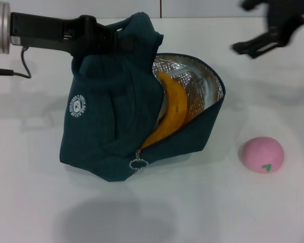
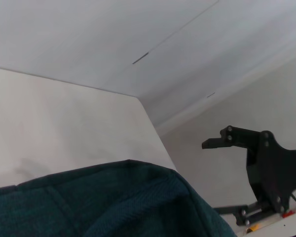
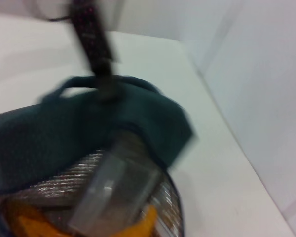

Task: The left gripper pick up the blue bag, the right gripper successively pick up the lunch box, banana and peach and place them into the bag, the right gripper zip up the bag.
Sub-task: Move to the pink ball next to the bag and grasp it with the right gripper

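The dark blue-green bag (image 1: 111, 116) stands on the white table with its mouth open and silver lining showing. My left gripper (image 1: 109, 40) is shut on the bag's top and holds it up; the bag's fabric fills the lower left wrist view (image 2: 113, 202). The banana (image 1: 175, 106) lies inside the bag. The clear lunch box (image 3: 113, 192) sits in the bag beside it. The pink peach (image 1: 263, 154) lies on the table to the bag's right. My right gripper (image 1: 241, 26) is open and empty, high at the far right; it also shows in the left wrist view (image 2: 214, 177).
The bag's zip pull (image 1: 138, 163) hangs at its near edge. A cable (image 1: 20, 71) runs over the table at the far left. A white wall stands behind the table.
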Available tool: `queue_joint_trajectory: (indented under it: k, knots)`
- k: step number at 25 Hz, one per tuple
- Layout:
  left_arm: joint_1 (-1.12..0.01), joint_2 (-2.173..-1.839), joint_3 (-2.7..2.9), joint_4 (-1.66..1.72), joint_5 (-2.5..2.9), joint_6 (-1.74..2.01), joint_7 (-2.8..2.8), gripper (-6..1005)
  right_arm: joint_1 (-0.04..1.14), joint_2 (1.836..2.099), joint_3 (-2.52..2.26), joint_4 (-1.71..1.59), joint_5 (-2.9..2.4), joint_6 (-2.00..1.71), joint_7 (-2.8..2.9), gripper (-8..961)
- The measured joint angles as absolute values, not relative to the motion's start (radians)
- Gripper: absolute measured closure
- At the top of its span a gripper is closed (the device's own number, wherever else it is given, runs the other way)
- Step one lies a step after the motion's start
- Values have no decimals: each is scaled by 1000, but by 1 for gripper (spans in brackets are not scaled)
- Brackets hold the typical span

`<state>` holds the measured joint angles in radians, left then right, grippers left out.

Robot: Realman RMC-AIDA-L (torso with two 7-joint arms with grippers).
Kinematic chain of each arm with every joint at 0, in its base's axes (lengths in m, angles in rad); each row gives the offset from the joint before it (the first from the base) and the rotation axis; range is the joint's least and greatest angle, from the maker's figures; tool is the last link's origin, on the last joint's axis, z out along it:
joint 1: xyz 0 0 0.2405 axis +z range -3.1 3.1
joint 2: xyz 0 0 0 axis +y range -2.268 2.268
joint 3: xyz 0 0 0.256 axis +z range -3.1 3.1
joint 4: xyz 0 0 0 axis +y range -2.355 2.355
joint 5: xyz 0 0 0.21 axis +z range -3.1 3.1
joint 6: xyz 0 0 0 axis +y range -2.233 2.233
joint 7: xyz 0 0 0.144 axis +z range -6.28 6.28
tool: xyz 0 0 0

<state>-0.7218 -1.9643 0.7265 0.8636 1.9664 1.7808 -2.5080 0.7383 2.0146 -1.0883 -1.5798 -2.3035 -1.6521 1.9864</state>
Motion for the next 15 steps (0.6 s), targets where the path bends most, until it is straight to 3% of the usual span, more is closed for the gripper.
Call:
queue_joint_trajectory:
  k: [5, 11, 15]
  knots:
    - [-720, -1967, 731, 864, 1967, 1781, -2508, 963, 696, 2006, -930, -1500, -2313, -1751, 2075, 68]
    - [-721, -1968, 733, 864, 1967, 1782, -2508, 963, 728, 1962, -920, -1426, -2383, -1876, 2266, 69]
    - [-725, -1971, 735, 864, 1973, 1782, -2509, 963, 782, 1961, -923, -1368, -2492, -1926, 2341, 70]
